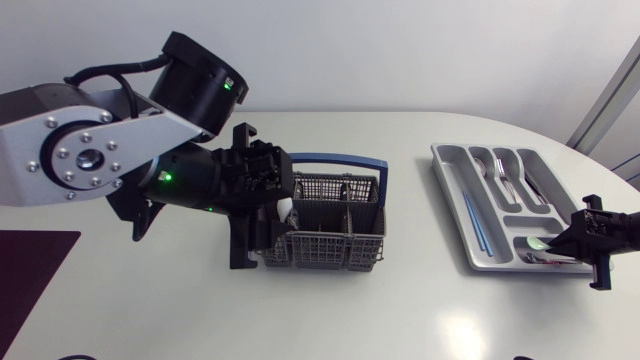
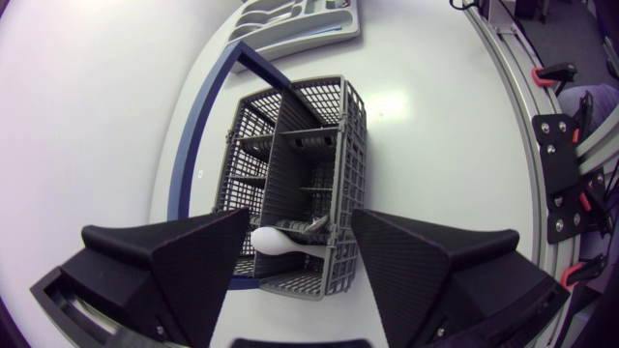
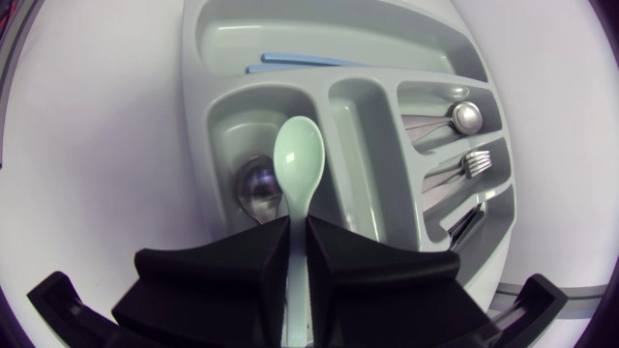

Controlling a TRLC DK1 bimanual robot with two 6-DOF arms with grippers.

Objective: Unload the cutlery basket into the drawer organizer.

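The grey cutlery basket [image 1: 335,225] with a blue handle [image 1: 335,160] stands mid-table. My left gripper [image 1: 262,225] hangs over its left end, open. In the left wrist view a white spoon [image 2: 279,242] lies in the basket [image 2: 290,145] compartment just below the gripper [image 2: 295,266], between the spread fingers and untouched. At the right lies the grey drawer organizer [image 1: 455,190]. My right gripper [image 1: 565,243] is at its near end, shut on the handle of a pale green spoon [image 3: 298,159]. The spoon's bowl hangs over the small compartment ahead of the gripper [image 3: 298,230].
A metal spoon [image 3: 256,186] lies in that small compartment under the green one. Thin blue sticks [image 3: 309,63] fill the long slot; metal spoons [image 3: 464,118], forks [image 3: 476,164] and knives lie in three others. A metal piece [image 2: 311,224] lies beside the white spoon.
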